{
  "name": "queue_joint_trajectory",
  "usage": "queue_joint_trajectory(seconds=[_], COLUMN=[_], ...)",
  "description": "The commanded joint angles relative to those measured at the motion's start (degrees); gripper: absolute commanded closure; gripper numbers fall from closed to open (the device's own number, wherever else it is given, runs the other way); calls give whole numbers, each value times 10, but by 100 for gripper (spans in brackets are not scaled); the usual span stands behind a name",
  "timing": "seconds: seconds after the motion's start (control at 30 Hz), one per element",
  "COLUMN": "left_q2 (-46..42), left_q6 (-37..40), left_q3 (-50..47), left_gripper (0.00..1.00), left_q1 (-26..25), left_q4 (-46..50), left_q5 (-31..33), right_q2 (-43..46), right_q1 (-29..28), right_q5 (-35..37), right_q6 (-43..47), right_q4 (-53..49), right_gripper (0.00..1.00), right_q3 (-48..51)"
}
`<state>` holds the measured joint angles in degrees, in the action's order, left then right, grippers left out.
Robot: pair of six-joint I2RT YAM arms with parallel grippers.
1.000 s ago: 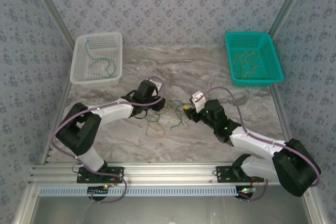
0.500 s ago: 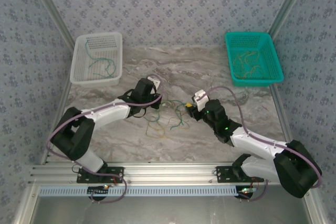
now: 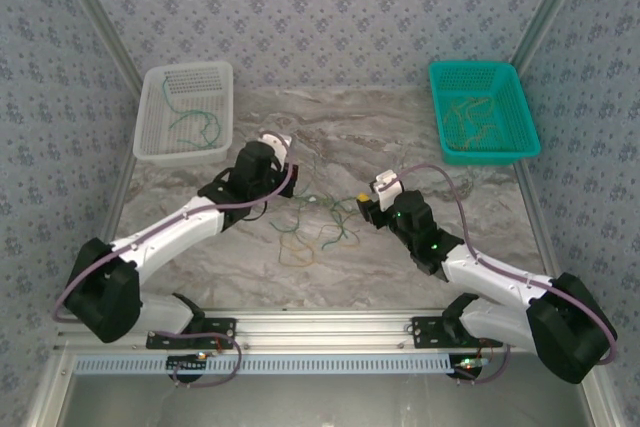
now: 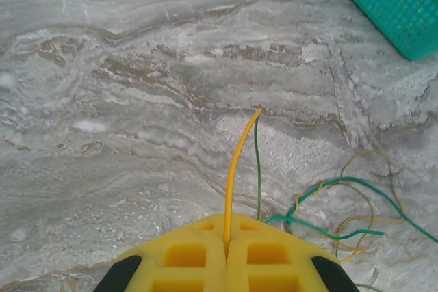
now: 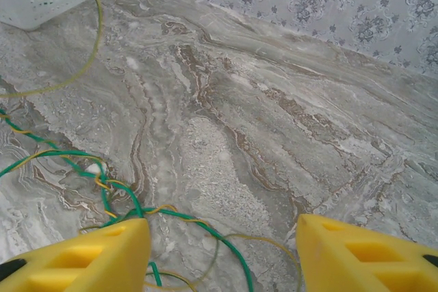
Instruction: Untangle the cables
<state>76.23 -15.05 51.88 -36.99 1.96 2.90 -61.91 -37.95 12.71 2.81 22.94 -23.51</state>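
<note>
your left gripper (image 4: 226, 229) is pinched tight on one thin yellow wire (image 4: 235, 158), which arches away toward 12 o'clock. the tangle of thin green and yellow cables (image 4: 335, 203) lies on the grey marble tabletop (image 4: 137, 100) at its 3 o'clock. your right gripper (image 5: 222, 223) stands parted, gripping nothing, with that tangle's loops reaching between its fingers from 9 o'clock.

Cables (image 3: 318, 227) | thin green and yellow wires | loose tangled loops, middle of bench (image 3: 400, 137) | one yellow strand (image 4: 236, 162) pinched in left claw (image 4: 226, 227)
</note>
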Motion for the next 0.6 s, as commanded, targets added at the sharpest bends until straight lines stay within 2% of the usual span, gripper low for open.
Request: queue_joint_trajectory(seconds=[0.0,0.17,0.3,0.43,0.57], left_q2=[-28,-34,-67,-80,-72], left_q6=[7,8,-15,-11,4], left_q3=[16,13,-9,10,10], left_gripper=[100,100,100,100,100], left_q1=[7,15,27,30,33], left_q4=[8,11,-25,-14,-7], left_q5=[1,-2,-32,-44,-27], right_q2=[3,4,2,-4,-8], right_q1=[3,4,7,11,14], right_q5=[8,-15,-39,-78,-85], right_q6=[-11,-7,-8,-7,-10], right_q4=[4,19,29,38,37], right_gripper=[39,39,38,37,36], right_q3=[3,9,14,12,9])
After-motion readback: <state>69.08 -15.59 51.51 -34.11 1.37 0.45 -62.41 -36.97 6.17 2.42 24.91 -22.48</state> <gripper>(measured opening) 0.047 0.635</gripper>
